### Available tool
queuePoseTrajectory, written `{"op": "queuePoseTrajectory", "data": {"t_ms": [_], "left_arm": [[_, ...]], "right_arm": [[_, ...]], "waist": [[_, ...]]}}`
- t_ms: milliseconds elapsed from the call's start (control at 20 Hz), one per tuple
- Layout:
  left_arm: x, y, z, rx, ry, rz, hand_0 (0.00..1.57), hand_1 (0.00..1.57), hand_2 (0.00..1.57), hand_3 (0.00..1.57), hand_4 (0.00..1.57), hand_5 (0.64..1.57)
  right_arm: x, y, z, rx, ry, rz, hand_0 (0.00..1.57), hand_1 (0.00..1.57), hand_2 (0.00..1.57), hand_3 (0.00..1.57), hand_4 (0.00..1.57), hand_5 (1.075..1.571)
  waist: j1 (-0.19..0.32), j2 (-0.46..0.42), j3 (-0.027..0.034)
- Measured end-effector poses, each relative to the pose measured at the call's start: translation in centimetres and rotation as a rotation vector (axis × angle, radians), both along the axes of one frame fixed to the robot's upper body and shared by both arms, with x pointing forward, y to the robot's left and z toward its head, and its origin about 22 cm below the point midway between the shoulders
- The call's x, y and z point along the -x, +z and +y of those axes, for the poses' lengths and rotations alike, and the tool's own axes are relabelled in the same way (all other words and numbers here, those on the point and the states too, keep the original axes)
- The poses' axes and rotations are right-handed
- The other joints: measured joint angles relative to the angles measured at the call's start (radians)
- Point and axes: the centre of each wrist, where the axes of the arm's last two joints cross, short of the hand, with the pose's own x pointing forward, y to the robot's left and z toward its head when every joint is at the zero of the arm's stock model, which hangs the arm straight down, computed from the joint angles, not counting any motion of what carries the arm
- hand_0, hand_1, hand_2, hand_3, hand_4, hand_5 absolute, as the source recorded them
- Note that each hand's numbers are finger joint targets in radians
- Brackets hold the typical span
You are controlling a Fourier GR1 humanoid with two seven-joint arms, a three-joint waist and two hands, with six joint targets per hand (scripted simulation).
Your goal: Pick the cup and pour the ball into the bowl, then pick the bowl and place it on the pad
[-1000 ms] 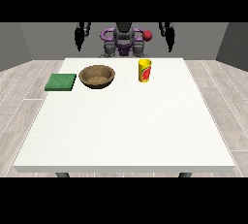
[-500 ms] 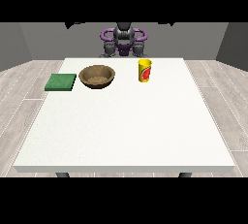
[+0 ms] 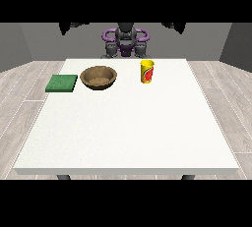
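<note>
front view showed the cup (image 3: 146, 70) upright near the table's (image 3: 128, 132) far edge, probably light and rigid, best grasped around its side; hands' (image 3: 173, 25) state unclear.

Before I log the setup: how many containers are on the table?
2. A brown bowl sits left of center near the far edge, beside the green pad; a yellow cup stands to its right. The cup's contents cannot be seen.
</note>
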Motion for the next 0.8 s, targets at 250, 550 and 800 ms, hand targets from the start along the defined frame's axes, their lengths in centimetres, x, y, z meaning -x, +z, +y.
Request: {"op": "queuePoseTrajectory", "data": {"t_ms": [250,550,800], "left_arm": [[-1.1,-1.3,-0.8,-0.007,0.0,-0.072,0.0,0.0,0.0,0.0,0.0,1.524],[-1.6,-5.8,-2.2,-0.016,0.019,-0.123,0.0,0.0,0.0,0.0,0.0,1.519],[-2.8,-8.9,-4.3,-0.022,0.052,-0.144,0.0,0.0,0.0,0.0,0.0,1.528]], "right_arm": [[-0.8,-0.6,-0.5,-0.011,0.007,-0.059,0.0,0.0,0.0,0.0,0.0,1.57],[-1.5,-1.2,-1.0,-0.007,0.022,-0.105,0.0,0.0,0.0,0.0,0.0,1.571],[-2.3,-0.8,-0.3,0.004,0.045,-0.15,0.0,0.0,0.0,0.0,0.0,1.57]], "waist": [[-0.002,0.085,0.0],[-0.021,0.158,-0.0001],[-0.056,0.207,-0.0004]]}}
